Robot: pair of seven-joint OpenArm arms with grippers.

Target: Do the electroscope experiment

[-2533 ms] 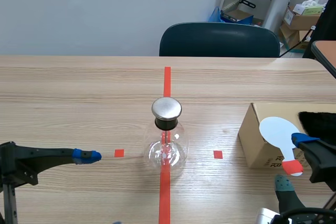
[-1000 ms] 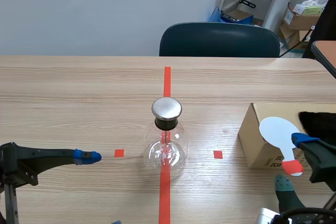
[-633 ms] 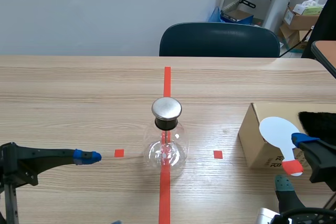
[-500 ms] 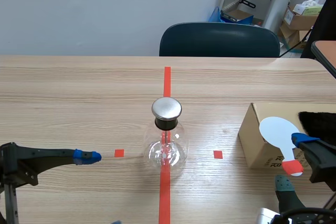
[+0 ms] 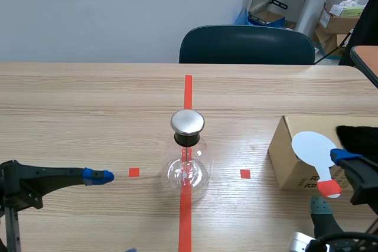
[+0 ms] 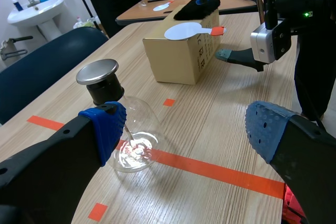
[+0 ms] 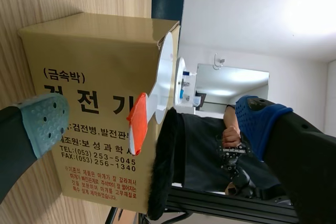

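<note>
- Wooden table (image 5: 88,98) fills the room's near side, with a dark blue chair (image 5: 247,44) pushed in at its far edge and a pale wall behind.
- An orange-red tape line runs down the middle of the table, and the electroscope flask (image 5: 187,166) stands upright on it. It is a round clear glass bulb with a black neck.
- A flat metal cap (image 5: 187,122) sits on the flask's neck.
- A cardboard box (image 5: 286,160) rests on the table to the right of the flask, apart from it.
- A white paddle (image 5: 313,144) lies on top of the box, its orange-red handle end sticking out past the box's near edge.
- A black fur cloth (image 5: 357,137) lies on the box top just beside the paddle, on its right side.
- The left gripper (image 6: 185,129) hangs low over the table to the left of the flask, apart from it, with its blue-padded fingers partly open and nothing between them.
- The right gripper (image 7: 152,119) is at the near side of the box with its fingers spread wide. The paddle's handle end shows between them, unpinched.
</note>
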